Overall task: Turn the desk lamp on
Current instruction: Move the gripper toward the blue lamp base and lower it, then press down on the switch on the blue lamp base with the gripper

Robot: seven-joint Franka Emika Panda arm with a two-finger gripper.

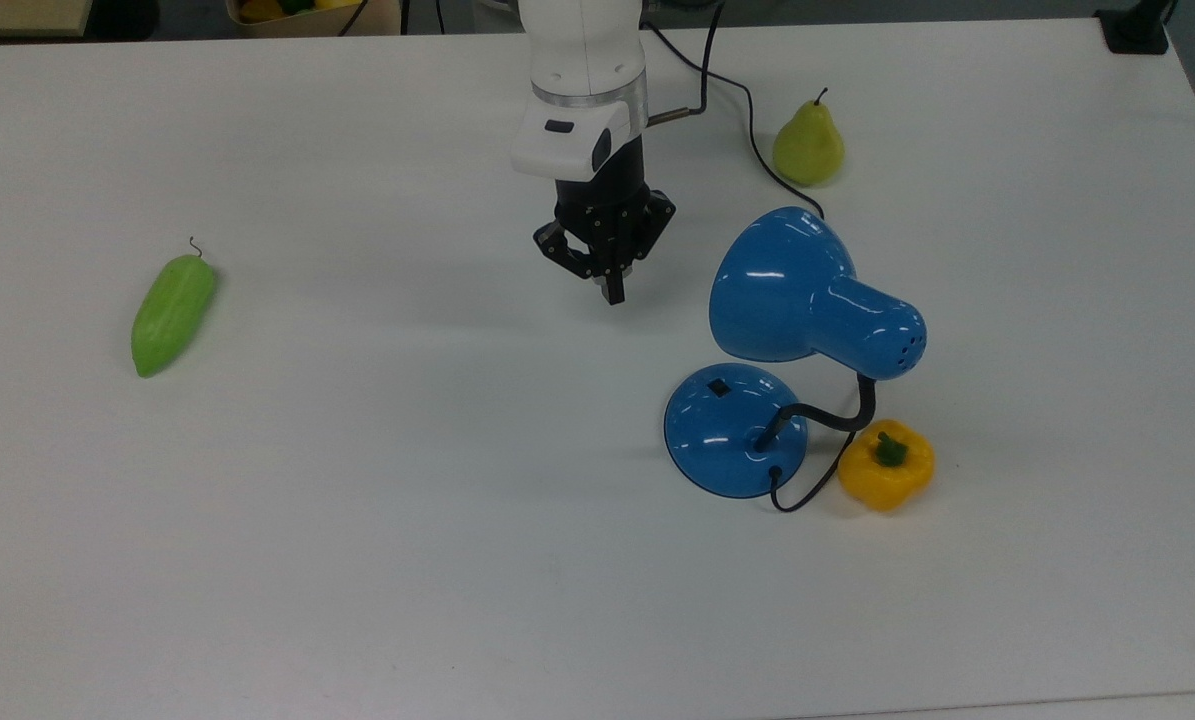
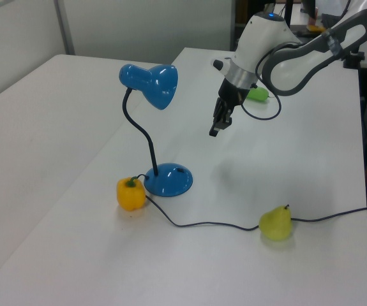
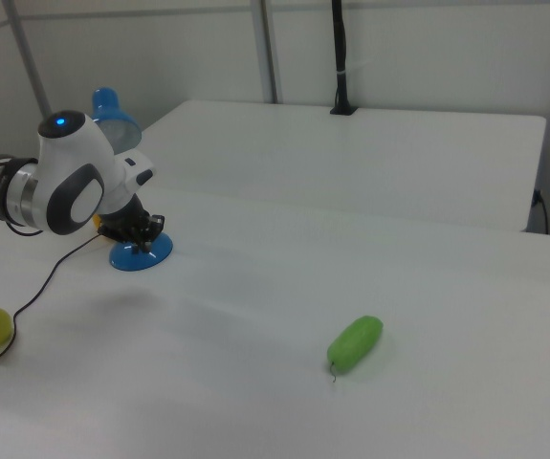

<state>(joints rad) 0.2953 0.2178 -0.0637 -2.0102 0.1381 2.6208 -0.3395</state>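
The lamp point(image 1: 792, 350) stands on the white counter point(image 1: 407, 520), its base in the top view's right half, the switch point(image 1: 719, 387) untouched. A yellow pepper point(image 1: 886, 464) sits just beside the base. The claw point(image 1: 612, 292) hangs above the counter near the shade, fingers closed, holding nothing.

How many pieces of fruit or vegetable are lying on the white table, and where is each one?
3. A pear lies beside the lamp cord; a yellow bell pepper sits close to the desk lamp base; a green cucumber-like vegetable lies far off at the top view's left.
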